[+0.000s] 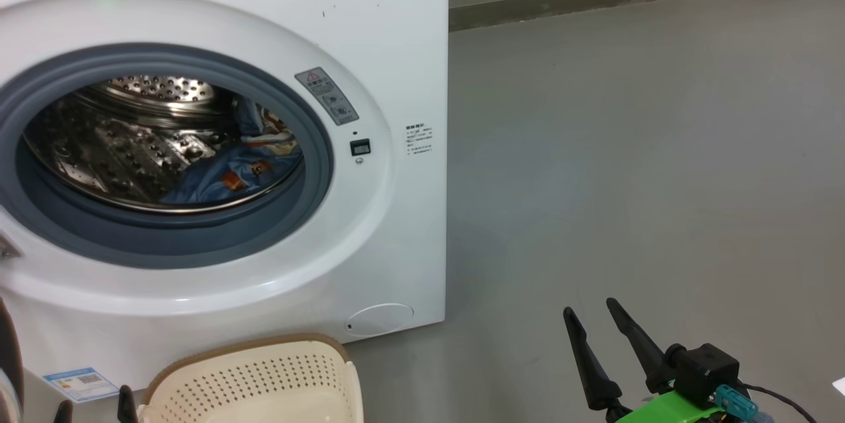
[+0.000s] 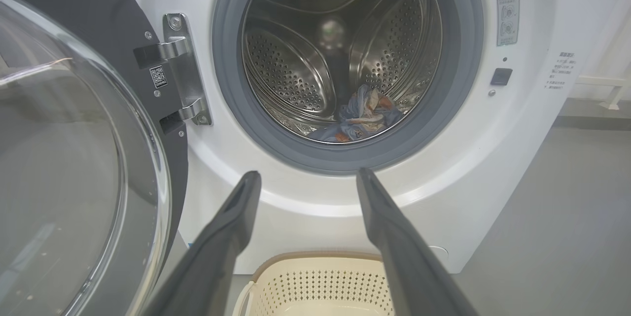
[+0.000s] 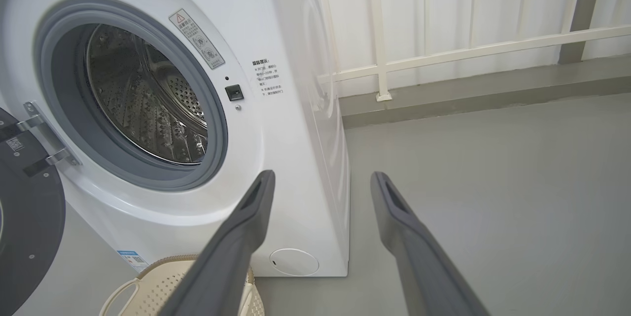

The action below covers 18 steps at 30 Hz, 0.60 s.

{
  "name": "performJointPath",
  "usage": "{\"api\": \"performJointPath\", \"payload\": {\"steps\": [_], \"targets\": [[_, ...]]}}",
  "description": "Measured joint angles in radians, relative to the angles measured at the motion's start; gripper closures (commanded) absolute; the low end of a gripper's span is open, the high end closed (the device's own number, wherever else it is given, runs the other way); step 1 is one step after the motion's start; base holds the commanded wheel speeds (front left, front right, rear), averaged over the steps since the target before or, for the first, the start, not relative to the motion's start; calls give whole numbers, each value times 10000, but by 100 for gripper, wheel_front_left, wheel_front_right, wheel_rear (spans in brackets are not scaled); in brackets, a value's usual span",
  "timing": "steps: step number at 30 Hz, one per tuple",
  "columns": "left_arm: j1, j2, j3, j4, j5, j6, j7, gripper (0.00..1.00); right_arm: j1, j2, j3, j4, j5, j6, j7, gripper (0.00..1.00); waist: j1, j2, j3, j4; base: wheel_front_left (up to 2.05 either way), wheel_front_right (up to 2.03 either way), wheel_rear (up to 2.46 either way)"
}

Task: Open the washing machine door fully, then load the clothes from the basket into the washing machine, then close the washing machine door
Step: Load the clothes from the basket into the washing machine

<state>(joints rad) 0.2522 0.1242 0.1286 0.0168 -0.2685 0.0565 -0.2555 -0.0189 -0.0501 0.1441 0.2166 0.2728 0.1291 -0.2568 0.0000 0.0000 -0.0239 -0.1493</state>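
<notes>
White washing machine [image 1: 396,47], its glass door [image 2: 74,158] swung open; blue bear-print clothes [image 1: 231,169] inside the drum; cream basket [image 1: 264,377] on the floor in front.

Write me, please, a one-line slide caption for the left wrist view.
Left pincer open before the washing machine: door swung wide, blue patterned clothes in the steel drum, cream basket below.

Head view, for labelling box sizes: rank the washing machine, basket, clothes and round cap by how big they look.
1. washing machine
2. basket, cut off at the bottom edge
3. clothes
4. round cap
</notes>
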Motion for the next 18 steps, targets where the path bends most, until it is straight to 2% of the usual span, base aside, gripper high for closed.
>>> {"api": "performJointPath", "payload": {"steps": [18], "targets": [[-50,-69,384,81,138,-265,0,0,4,0,33,50,0,0,0,0,0,0,93,29,0,0,0]]}}
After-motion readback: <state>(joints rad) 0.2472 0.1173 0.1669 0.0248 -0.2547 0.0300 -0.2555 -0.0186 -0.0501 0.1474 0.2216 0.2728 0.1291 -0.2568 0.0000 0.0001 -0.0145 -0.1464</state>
